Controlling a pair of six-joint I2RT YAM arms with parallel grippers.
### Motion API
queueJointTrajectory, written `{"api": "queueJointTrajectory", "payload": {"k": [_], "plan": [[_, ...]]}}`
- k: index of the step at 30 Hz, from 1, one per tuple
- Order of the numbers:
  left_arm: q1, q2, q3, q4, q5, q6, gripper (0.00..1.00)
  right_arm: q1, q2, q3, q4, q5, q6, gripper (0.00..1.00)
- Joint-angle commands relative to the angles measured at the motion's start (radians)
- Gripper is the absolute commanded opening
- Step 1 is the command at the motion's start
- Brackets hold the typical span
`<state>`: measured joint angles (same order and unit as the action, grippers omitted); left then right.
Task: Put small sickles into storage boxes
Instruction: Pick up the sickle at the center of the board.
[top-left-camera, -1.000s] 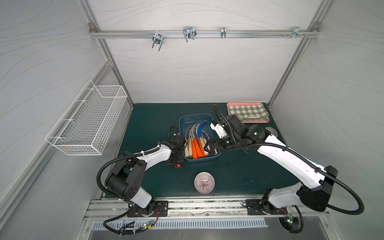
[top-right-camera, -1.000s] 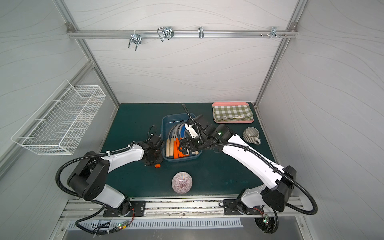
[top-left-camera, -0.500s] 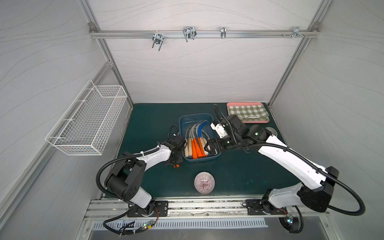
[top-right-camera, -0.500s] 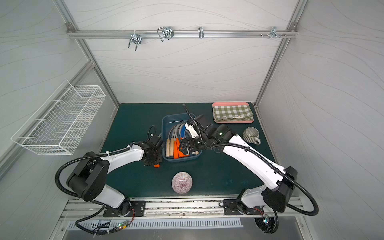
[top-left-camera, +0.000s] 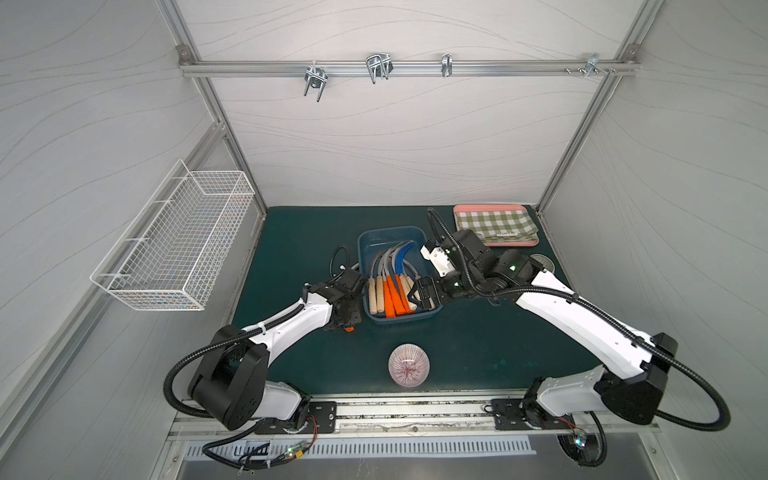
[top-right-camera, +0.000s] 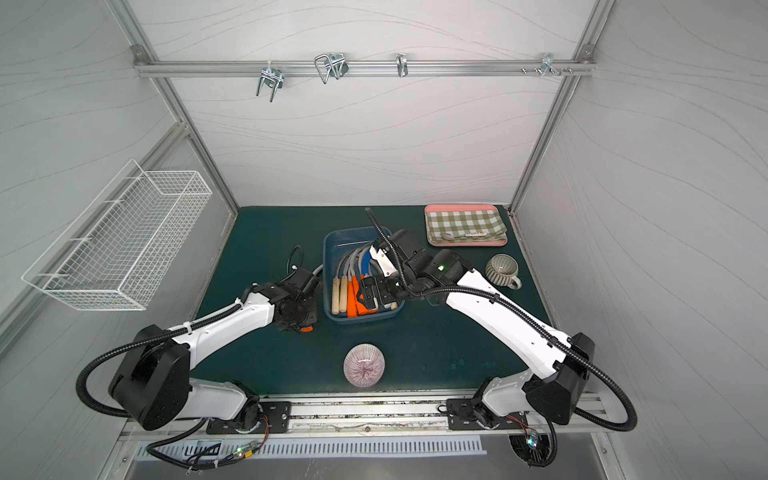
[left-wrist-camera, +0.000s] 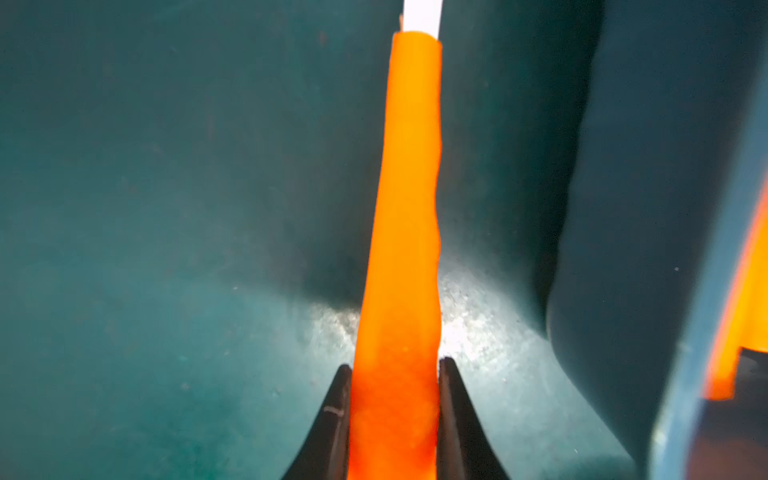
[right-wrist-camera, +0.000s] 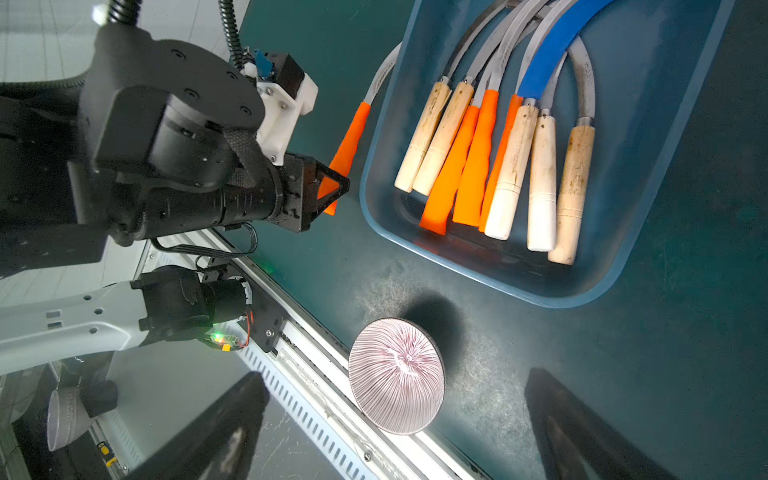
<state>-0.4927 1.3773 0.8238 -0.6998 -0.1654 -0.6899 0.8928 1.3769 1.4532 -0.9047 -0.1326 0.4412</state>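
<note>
Left fingers grip the orange handle of the last loose small sickle. They are closer together than a second ago, and both touch the handle's sides near the butt end, while only the left arm shifts noticeably in the top views. This sickle lies flat on the counter, just beside the left wall of the storage box, with its handle toward the front edge. Its grey blade curves up to the box rim; whether it rests on the rim cannot be told.

Storage box, mid-counter: eight sickles are already inside, handles toward the front wall and blades fanned toward the back, one blade blue.

Right fingers are spread wide and hold nothing, poised over the right wall of the box near its front corner. Striped bowl sits apart near the front edge.

Reading: the grasp is made but the lift is not, so one sickle separates the task from completion. The coming move probably needs a rise clear of the left wall, and the hooked blade could catch the rim.
</note>
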Motion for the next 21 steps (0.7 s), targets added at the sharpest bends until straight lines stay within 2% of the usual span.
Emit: {"api": "queueJointTrajectory", "payload": {"k": [1, 14, 21], "plan": [[0.005, -0.039, 0.055, -0.058, -0.053, -0.016, 0.13, 0.01, -0.023, -0.01, 0.016, -0.021, 0.013, 0.99], [0.019, -0.118, 0.065, -0.115, -0.073, -0.013, 0.12, 0.038, -0.003, -0.003, 0.029, -0.024, 0.02, 0.99], [0.029, -0.116, 0.04, -0.102, -0.062, -0.012, 0.12, 0.044, 0.006, -0.004, 0.032, -0.022, 0.02, 0.99]]}}
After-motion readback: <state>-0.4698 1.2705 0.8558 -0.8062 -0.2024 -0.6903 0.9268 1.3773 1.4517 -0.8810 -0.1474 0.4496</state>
